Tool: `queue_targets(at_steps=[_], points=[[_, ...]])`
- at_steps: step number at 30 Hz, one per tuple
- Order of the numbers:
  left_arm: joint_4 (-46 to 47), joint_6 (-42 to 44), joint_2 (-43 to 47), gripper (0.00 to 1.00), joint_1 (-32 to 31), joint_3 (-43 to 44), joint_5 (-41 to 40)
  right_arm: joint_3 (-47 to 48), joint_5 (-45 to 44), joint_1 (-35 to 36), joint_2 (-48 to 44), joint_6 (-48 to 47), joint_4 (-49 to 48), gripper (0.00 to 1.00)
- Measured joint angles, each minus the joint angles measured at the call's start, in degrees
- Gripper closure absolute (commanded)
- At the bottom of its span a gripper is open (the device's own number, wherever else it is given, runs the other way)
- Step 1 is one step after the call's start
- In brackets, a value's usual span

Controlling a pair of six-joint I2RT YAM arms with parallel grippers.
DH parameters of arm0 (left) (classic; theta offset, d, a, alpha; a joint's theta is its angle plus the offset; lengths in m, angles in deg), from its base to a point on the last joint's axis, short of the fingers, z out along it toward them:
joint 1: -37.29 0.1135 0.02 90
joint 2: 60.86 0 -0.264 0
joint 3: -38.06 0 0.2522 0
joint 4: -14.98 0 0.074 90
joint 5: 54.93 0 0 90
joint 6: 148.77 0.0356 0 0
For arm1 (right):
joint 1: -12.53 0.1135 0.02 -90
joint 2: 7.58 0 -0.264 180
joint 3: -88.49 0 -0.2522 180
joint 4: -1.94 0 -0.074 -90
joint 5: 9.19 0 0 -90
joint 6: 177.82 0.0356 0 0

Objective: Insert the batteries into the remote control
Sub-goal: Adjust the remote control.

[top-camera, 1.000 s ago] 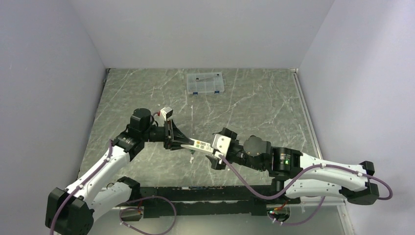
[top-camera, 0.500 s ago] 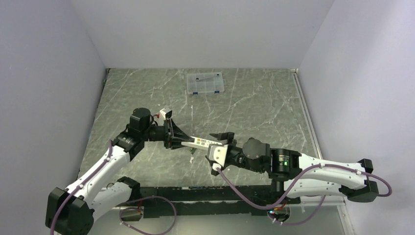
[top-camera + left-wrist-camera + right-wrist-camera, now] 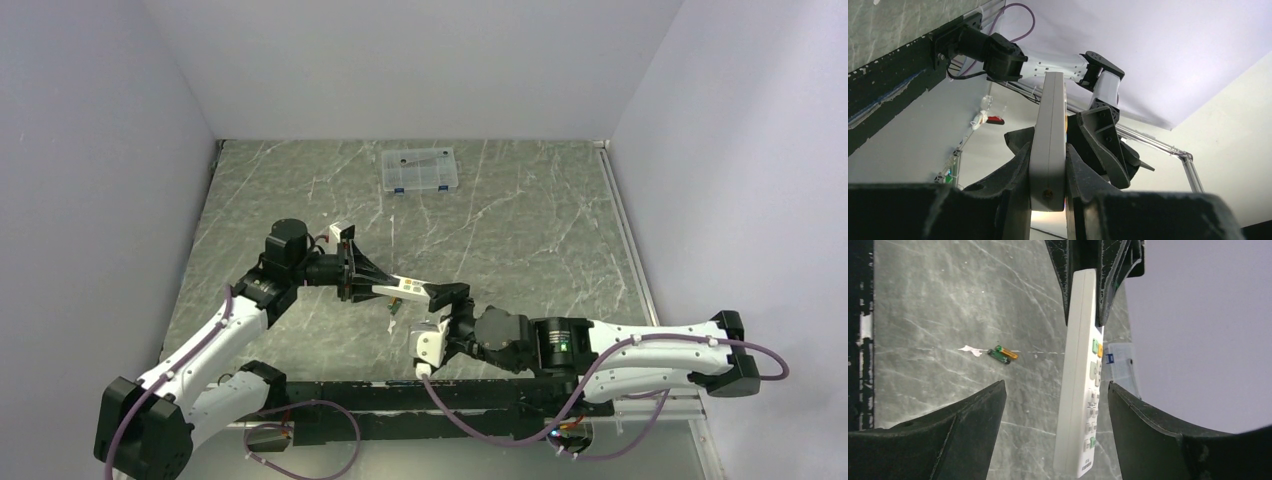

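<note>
Left gripper (image 3: 1048,167) is closed down narrow, clamped on one end of the remote control (image 3: 1079,385). The remote is held off the table, long axis roughly level, free end pointing at the right arm, button face upward. Right gripper (image 3: 1055,387) is spread wide, black fingers (image 3: 973,425) on either side of the free end, not touching it. Batteries (image 3: 1003,354), orange and dark green, lie side by side on the marble table (image 3: 923,305) below the remote, with a small flat white piece (image 3: 969,349) just beside them. Clear compartment box (image 3: 420,170) sits at the far edge; its contents are too small to tell.
</note>
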Motion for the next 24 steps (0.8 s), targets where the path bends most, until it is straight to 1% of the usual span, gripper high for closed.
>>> queue_targets(at_steps=[4,7,14,19,24], points=[[0.9,-1.1,0.0,1.00,0.0,-0.1,0.8,-0.2,-4.9,1.8,0.6,-3.2,-2.0,0.25],[2.4,-2.1,-0.1,1.00,0.0,-0.5,1.4,-0.2,-9.0,3.3,1.7,-5.9,-3.8,0.29],[3.6,-3.0,-0.6,1.00,0.0,-1.0,1.9,-0.7,-14.5,4.9,3.5,-9.4,-5.3,0.43],[4.4,-4.0,-0.6,1.00,0.0,-1.0,2.1,-0.7,-17.1,5.7,3.5,-10.3,-5.9,0.58],[5.2,-4.2,-0.6,1.00,0.0,-1.0,2.7,-0.8,-18.9,6.1,3.5,-10.9,-6.3,0.63]])
